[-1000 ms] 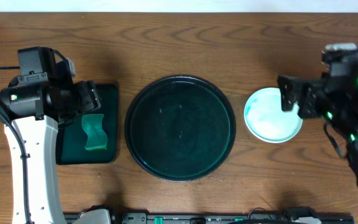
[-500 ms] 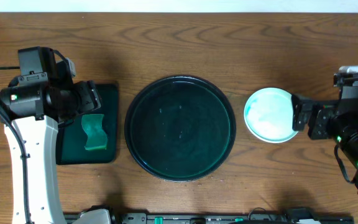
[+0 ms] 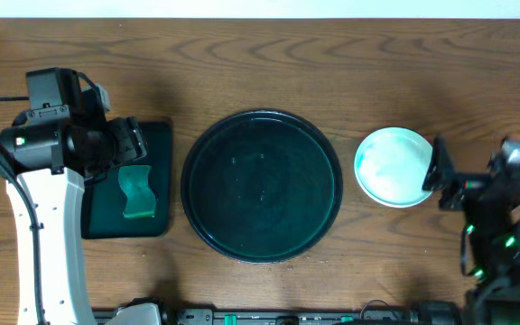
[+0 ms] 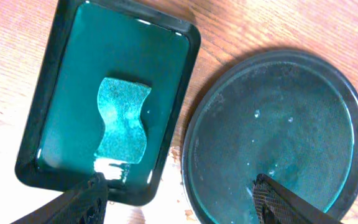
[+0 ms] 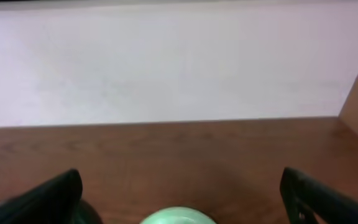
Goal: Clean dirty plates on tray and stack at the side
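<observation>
Plates (image 3: 394, 167): on table, right of tray (image 3: 262, 185)
Left gripper (image 4: 179, 190): wide, over green tray (image 4: 73, 93)
Right gripper (image 5: 180, 186): wide, just right of plates

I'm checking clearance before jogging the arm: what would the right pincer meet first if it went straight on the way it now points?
Most likely the pale plate. The right pincer is open and points left at the plate's near rim. Its height is unclear, so it might pass just over the plate.
</observation>
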